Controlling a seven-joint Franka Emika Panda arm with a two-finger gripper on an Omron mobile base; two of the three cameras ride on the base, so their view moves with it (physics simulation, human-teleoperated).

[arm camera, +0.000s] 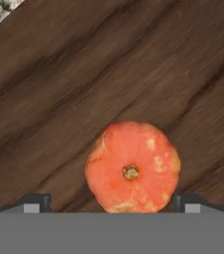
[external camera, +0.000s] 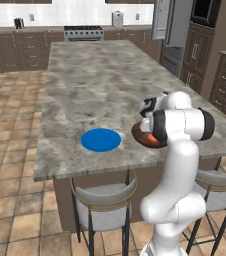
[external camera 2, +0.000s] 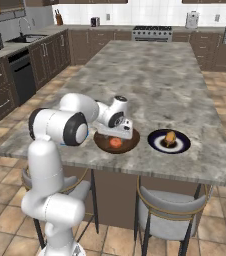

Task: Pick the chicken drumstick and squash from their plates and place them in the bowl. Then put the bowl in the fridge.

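Marble table (external camera 2: 160, 75) stretches away from the robot's base, its grey veined top carrying three round dishes along the near edge. Behind it, at the far right of the room, the steel fridge (external camera: 172, 30) stands between dark brown cabinets, well apart from the table.

On the near edge, the blue plate (external camera: 101, 139) lies bare toward the left corner. Next along that edge sits the wooden bowl (external camera 2: 105, 144), partly covered by the arm in the left base view. In the right base view the bowl holds the squash (external camera 2: 115, 142), a small orange round fruit lying on the bowl's floor. Just beside the bowl, toward the near right corner, sits the dark-rimmed plate (external camera 2: 182, 145), and the chicken drumstick (external camera 2: 170, 138) rests on its middle.

White arm bends forward over the near edge, and the end effector (arm camera: 113, 202) hangs directly above the bowl. In the hand view its two finger tips (arm camera: 33, 202) stand wide apart, one on each side of the squash (arm camera: 132, 167), with a gap between each tip and the fruit, so nothing is gripped. The squash lies stem scar up against the brown grain of the bowl (arm camera: 59, 89), and a sliver of table shows at the upper left corner of that view.
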